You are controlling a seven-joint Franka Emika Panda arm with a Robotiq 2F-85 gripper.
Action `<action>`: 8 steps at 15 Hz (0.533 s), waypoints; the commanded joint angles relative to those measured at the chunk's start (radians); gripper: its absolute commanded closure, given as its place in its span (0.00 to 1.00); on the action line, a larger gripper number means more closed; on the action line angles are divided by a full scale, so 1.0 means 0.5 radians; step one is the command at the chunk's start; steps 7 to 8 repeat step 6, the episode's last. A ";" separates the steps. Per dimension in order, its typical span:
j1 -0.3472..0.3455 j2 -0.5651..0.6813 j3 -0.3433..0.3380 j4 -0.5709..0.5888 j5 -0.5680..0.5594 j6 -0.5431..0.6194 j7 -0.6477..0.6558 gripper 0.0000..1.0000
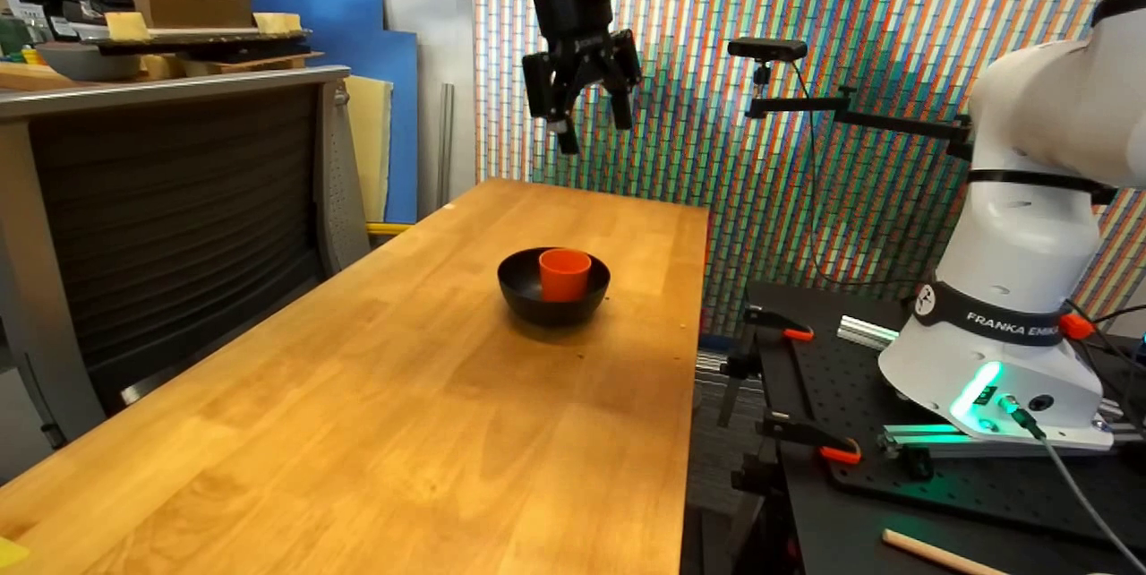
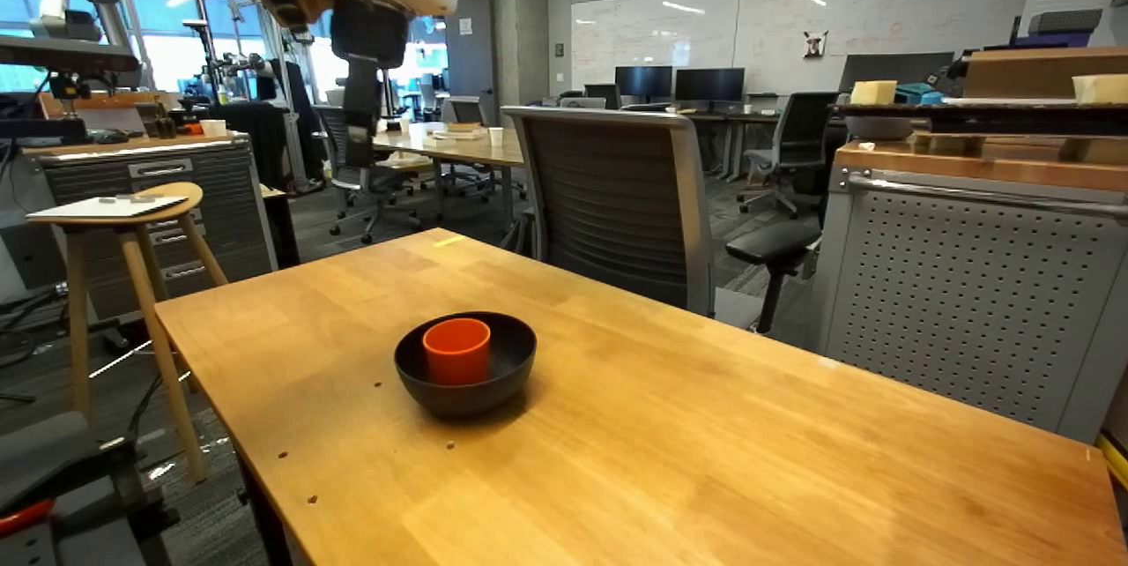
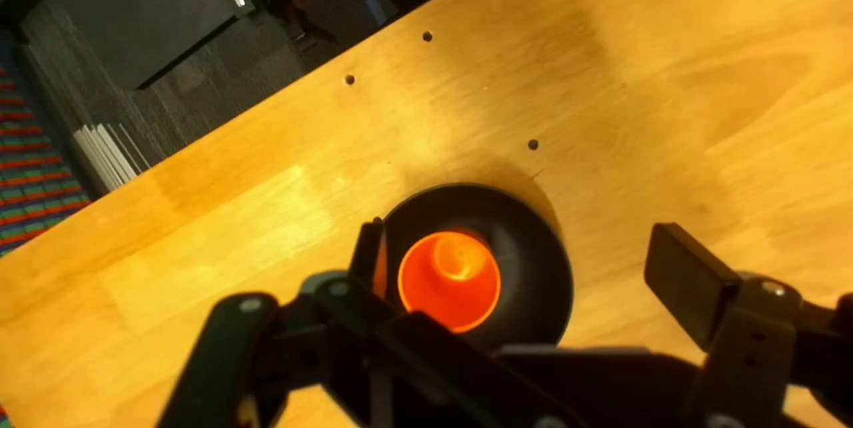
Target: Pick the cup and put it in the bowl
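Note:
The orange-red cup (image 1: 565, 278) stands upright inside the black bowl (image 1: 555, 313) on the wooden table. Both also show in an exterior view, the cup (image 2: 457, 356) sitting toward one side of the bowl (image 2: 471, 400). In the wrist view the cup (image 3: 453, 281) is seen from above in the bowl (image 3: 536, 275), and the gripper's parts hide the lower edge of both. My gripper (image 1: 595, 129) is open and empty, raised well above the bowl and cup. Its fingers are wide apart in the wrist view (image 3: 516, 248). It also shows in an exterior view (image 2: 359, 121).
The wooden table (image 1: 403, 432) runs along the robot's black mounting table (image 1: 842, 485). A mesh-backed office chair (image 2: 617, 196) stands at the table's edge. A grey cart (image 2: 969, 284) with boxes and a wooden stool (image 2: 141, 213) stand nearby. A camera on an arm (image 1: 767, 49) is near the wall.

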State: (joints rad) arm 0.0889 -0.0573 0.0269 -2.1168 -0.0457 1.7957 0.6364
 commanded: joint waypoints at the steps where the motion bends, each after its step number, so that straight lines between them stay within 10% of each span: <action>1: 0.065 -0.153 0.147 0.091 0.006 -0.327 -0.206 0.00; 8: 0.013 -0.111 0.153 0.031 0.003 -0.207 -0.083 0.00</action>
